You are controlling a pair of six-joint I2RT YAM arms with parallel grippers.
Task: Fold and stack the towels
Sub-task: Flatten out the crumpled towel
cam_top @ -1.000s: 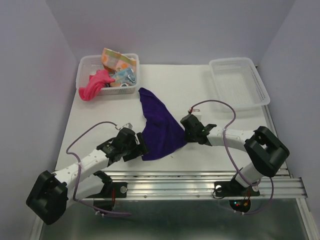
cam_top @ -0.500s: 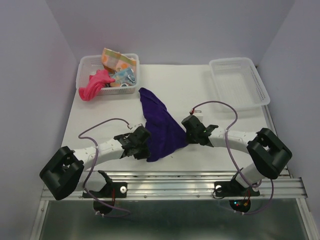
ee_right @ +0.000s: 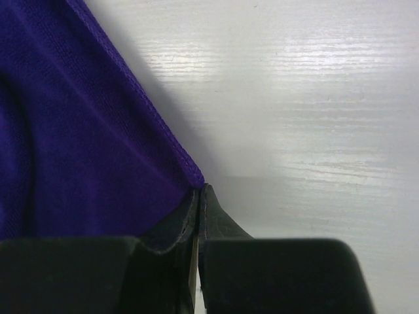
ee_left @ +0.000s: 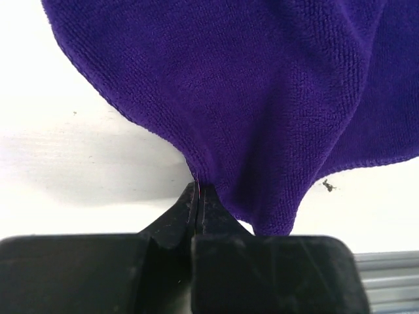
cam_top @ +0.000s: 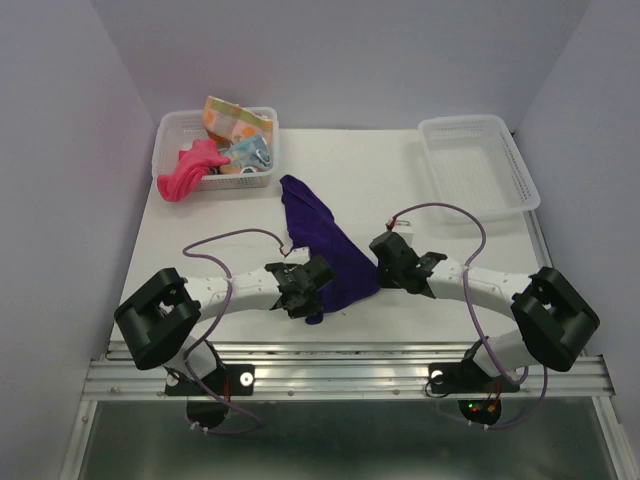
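Observation:
A dark purple towel (cam_top: 322, 240) lies stretched out on the white table, its far tip near the left basket. My left gripper (cam_top: 318, 290) is shut on the towel's near lower edge; the left wrist view shows the purple cloth (ee_left: 249, 98) pinched between the closed jaws of the left gripper (ee_left: 198, 186). My right gripper (cam_top: 378, 270) is shut on the towel's right corner, and in the right wrist view that corner of the purple towel (ee_right: 78, 144) ends in the right gripper (ee_right: 200, 190). A bright pink towel (cam_top: 185, 170) hangs over the left basket's rim, beside patterned towels (cam_top: 235, 125).
A white mesh basket (cam_top: 168, 135) stands at the back left with cloths in it. A second white mesh basket (cam_top: 476, 165) sits at the back right. A metal rail (cam_top: 340, 375) runs along the table's near edge. Purple cables loop off both arms.
My left arm has swung right along the table's near side and its gripper has shut on the purple towel's lower edge. The right gripper has shifted slightly right, still gripping its corner.

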